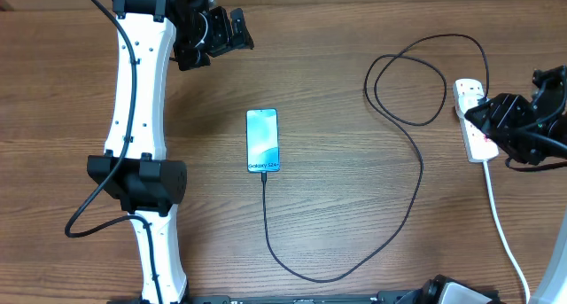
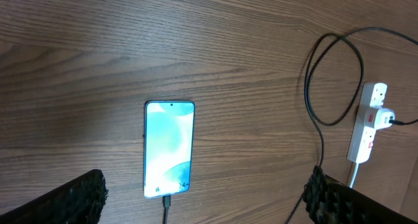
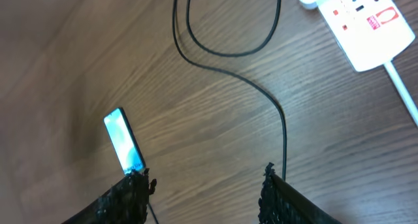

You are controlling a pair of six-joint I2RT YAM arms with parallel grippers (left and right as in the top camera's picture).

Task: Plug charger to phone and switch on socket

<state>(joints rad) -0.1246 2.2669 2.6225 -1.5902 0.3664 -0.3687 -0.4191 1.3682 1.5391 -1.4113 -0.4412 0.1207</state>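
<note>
With the charger (image 1: 412, 162) seemingly seated in the phone (image 1: 263, 141), off to the left of the right jaws, the socket (image 3: 356, 25) is seen just ahead-right of those parted jaws, long axis slanted across them, well apart from the left jaws, likewise parted.

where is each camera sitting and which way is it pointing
Overhead: fixed above the table, facing straight down on phone, charger and socket; left arm and right arm both show.
Left wrist: on the left arm, facing down at the phone, socket far right; left gripper's fingers spread at the bottom corners.
Right wrist: beside the socket, facing back along the charger toward the phone; right gripper's fingers spread at the bottom.
Both wrist views share phone, charger and socket.
</note>
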